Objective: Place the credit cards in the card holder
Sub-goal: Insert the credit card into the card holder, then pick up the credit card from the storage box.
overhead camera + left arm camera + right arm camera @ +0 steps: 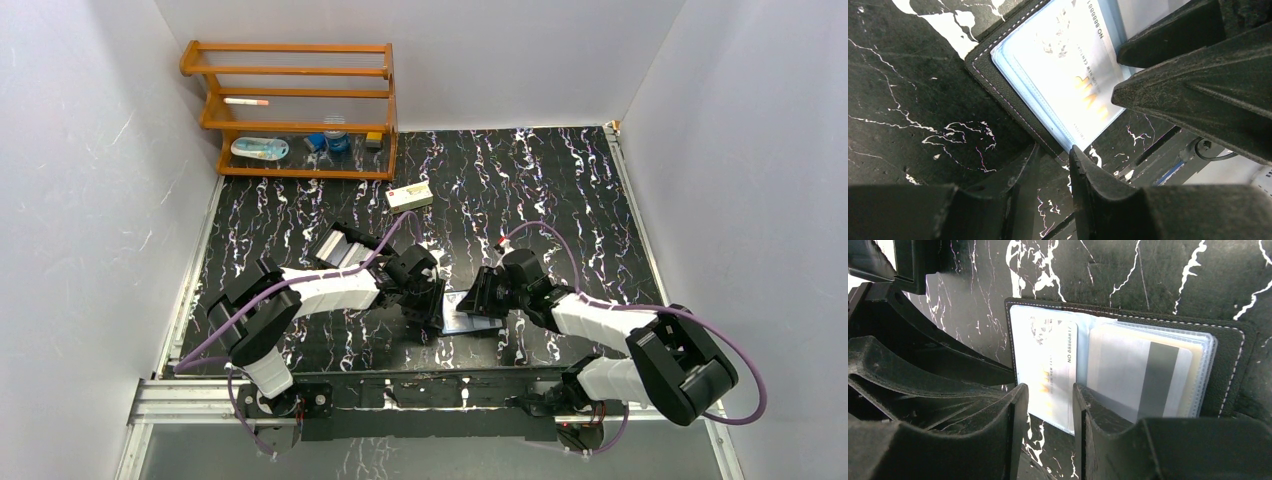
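Note:
The black card holder lies open and flat on the table between my two grippers. In the right wrist view its left sleeve holds a pale printed credit card. The right sleeves hold a card with a dark stripe. My left gripper sits low at the holder's left corner. Its jaws are slightly apart with the holder's black corner between them. My right gripper is open over the holder's near edge, with nothing between its fingers. No loose stack of cards shows.
A black hinged box stands open behind the left arm. A cream carton lies further back. A wooden rack with small items fills the back left corner. White walls close in the sides.

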